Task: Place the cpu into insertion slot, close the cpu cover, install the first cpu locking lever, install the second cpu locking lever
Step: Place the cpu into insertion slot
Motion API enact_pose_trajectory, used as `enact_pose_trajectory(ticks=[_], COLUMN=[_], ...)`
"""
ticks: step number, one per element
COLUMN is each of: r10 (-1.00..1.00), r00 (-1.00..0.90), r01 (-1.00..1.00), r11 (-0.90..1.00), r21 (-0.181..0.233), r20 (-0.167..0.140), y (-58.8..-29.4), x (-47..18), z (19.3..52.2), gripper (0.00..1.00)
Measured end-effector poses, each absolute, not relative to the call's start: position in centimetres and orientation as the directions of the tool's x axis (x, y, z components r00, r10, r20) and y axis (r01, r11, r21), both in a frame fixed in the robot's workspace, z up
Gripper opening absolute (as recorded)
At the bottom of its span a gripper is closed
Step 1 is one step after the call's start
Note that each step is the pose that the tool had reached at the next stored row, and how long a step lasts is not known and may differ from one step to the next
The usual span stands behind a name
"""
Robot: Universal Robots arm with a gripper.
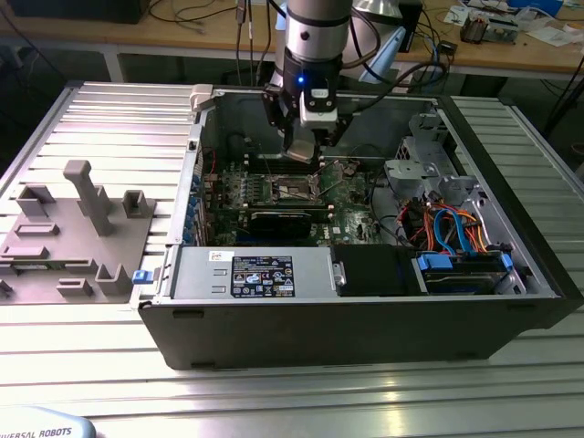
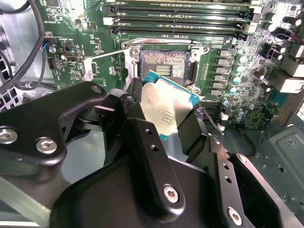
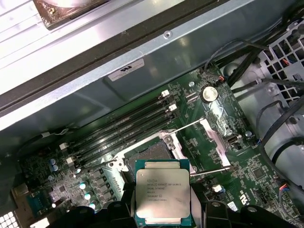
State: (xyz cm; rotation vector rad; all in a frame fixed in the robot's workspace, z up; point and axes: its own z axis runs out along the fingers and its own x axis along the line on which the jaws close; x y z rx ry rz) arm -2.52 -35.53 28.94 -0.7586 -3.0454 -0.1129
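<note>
My gripper [image 2: 164, 114] is shut on the cpu [image 2: 160, 107], a flat square chip with a silver-grey top, held by two opposite edges between the black fingers [image 2: 137, 102]. In the first wrist view the cpu [image 3: 163, 194] hangs just above and beside the insertion slot [image 3: 151, 151], whose dark centre lies bare. The slot [image 2: 164, 65] sits on the green board below the memory slots. The cpu cover [image 3: 212, 137] is swung open beside the socket, and two thin wire levers [image 3: 189, 125] stand released. In the exterior view the gripper [image 1: 306, 151] hovers over the slot [image 1: 297, 187] inside the open case.
Long black memory slots [image 2: 175, 19] run beside the socket. Cables [image 3: 280, 118] and a metal drive cage [image 1: 429, 164] crowd one side of the case. A power supply [image 1: 260, 274] lines the front wall. A grey fixture block [image 1: 78, 228] rests on the table at the exterior view's left.
</note>
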Motion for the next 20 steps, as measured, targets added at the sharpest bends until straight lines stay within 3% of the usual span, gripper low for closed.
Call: enact_pose_trajectory(ticks=[20], r10=[0.566], r00=[-0.824], r01=[0.565], r11=[0.822], r21=[0.069], r20=[0.018], y=[-35.53], x=[-2.52], z=[28.69], gripper=[0.54])
